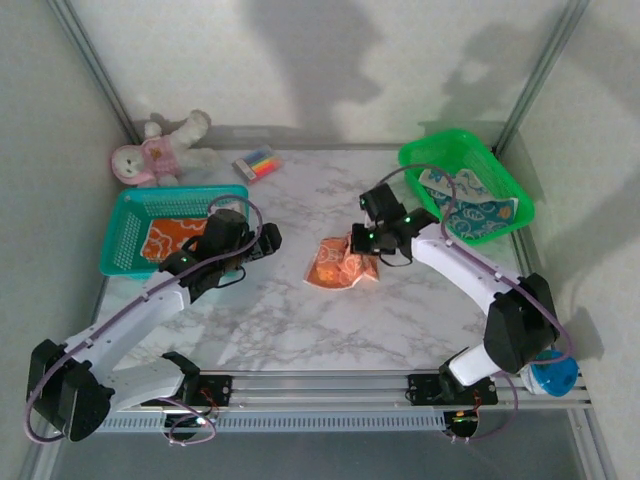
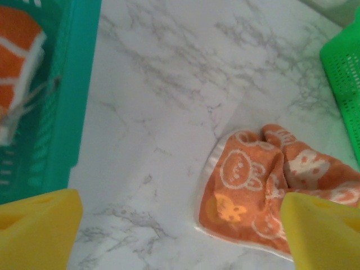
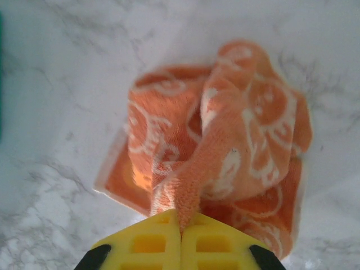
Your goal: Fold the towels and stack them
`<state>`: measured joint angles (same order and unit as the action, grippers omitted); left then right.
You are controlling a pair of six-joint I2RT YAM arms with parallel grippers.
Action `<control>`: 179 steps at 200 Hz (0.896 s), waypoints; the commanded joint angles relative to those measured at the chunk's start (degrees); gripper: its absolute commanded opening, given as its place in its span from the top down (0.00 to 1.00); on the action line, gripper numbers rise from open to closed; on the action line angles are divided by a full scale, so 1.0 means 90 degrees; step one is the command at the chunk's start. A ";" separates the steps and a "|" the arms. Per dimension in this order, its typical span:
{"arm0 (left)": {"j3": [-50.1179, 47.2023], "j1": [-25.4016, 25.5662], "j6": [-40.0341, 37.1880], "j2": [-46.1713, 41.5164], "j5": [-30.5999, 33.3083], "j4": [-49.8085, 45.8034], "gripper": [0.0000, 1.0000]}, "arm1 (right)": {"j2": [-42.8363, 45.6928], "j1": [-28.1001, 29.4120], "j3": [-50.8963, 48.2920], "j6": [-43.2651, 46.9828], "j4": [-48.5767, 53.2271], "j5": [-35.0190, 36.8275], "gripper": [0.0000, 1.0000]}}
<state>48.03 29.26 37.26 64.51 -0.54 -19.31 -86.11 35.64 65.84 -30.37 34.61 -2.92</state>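
A crumpled orange towel with white bunny prints (image 1: pixel 338 264) lies in the middle of the marble table. My right gripper (image 1: pixel 366 243) is shut on a raised fold of it, and the pinched cloth runs up into the closed yellow fingertips (image 3: pixel 181 226). The rest of that towel (image 3: pixel 225 135) is bunched on the table. My left gripper (image 1: pixel 264 243) hovers to the towel's left, open, with bare marble between its yellow fingers (image 2: pixel 36 230). The towel's corner (image 2: pixel 247 191) lies by the right finger. Another orange towel (image 1: pixel 165 238) sits in the teal basket (image 1: pixel 125 225). White-and-blue towels (image 1: pixel 472 207) fill the green basket (image 1: pixel 437 152).
A pink-and-white plush toy (image 1: pixel 150 155) and a pack of coloured markers (image 1: pixel 255 163) lie at the back left. The teal basket's wall (image 2: pixel 76 101) is close on the left gripper's left. The green basket's edge (image 2: pixel 343 79) stands far right. A blue object (image 1: pixel 553 375) sits near the right arm's base.
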 commanded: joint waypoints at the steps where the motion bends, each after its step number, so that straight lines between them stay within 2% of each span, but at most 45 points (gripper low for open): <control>1: -0.0256 0.0126 0.0205 0.0264 -0.0503 0.0327 0.17 | 0.0260 0.0137 -0.0430 -0.0411 -0.0509 0.0040 0.99; 22: -0.0356 0.0360 0.0313 0.0693 -0.0623 0.0584 0.26 | 0.0386 0.0132 -0.0710 -0.0465 -0.0398 0.0436 0.87; 26: -0.0363 0.0423 0.0321 0.0799 -0.0635 0.0624 0.28 | 0.0397 0.0132 -0.0728 -0.0475 -0.0368 0.0500 0.82; 36: -0.0384 0.0604 0.0342 0.1068 -0.0693 0.0770 0.33 | 0.0381 0.0132 -0.0752 -0.0483 -0.0271 0.0634 0.63; 39: -0.0385 0.0661 0.0343 0.1150 -0.0721 0.0816 0.35 | 0.0378 0.0132 -0.0761 -0.0487 -0.0251 0.0658 0.61; 51: -0.0350 0.0901 0.0352 0.1499 -0.0747 0.0957 0.41 | 0.0401 0.0132 -0.0800 -0.0493 -0.0213 0.0707 0.60; 59: -0.0302 0.1030 0.0353 0.1734 -0.0708 0.0973 0.41 | 0.0447 0.0133 -0.0845 -0.0505 -0.0206 0.0738 0.59; 68: -0.0260 0.1116 0.0352 0.1979 -0.0709 0.1024 0.42 | 0.0524 0.0134 -0.0883 -0.0538 -0.0176 0.0806 0.53; 90: -0.0188 0.1262 0.0382 0.2403 -0.0814 0.1207 0.47 | 0.0761 0.0128 -0.0994 -0.0560 -0.0102 0.1009 0.49; 179: 0.0005 0.1461 0.0581 0.3327 -0.0699 0.1667 0.56 | 0.1075 0.0064 -0.1047 -0.0503 0.0026 0.1090 0.49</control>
<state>45.91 42.09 40.95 93.17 -7.73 -7.35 -77.12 36.62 56.97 -34.37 33.76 6.02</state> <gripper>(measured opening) 0.453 0.511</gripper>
